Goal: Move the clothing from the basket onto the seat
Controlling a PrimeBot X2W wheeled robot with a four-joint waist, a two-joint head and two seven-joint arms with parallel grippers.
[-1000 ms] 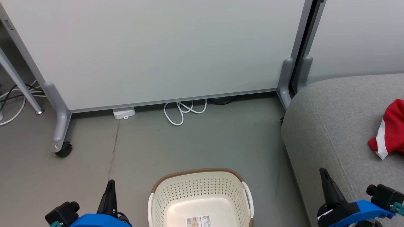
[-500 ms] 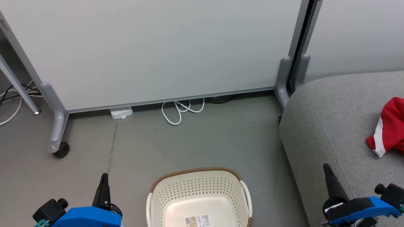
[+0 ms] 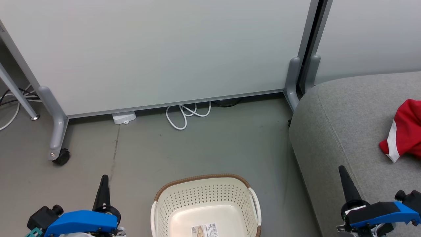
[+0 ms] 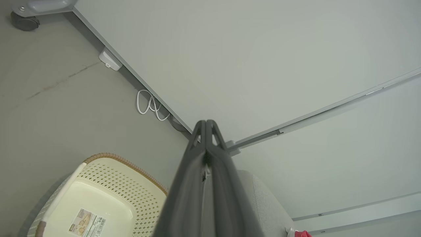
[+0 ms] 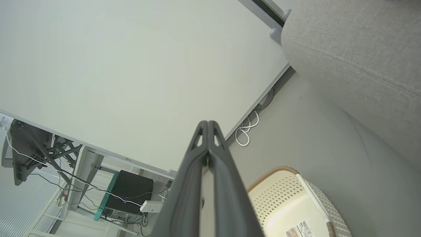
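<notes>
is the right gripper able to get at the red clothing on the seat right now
Probably yes: the right gripper is above the seat, and the clothing lies uncovered ahead of it with bare cushion between. Its jaws are shut and would have to open first.

Perforated plastic basket, matt fabric seat

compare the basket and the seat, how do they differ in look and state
The basket is cream perforated plastic with a brown rim; the seat is plain grey fabric with a stitched seam. The basket's visible inside holds no garment, just a barcode label, while the seat carries the red clothing. The basket is far smaller than the seat. Both have rounded edges.
</notes>
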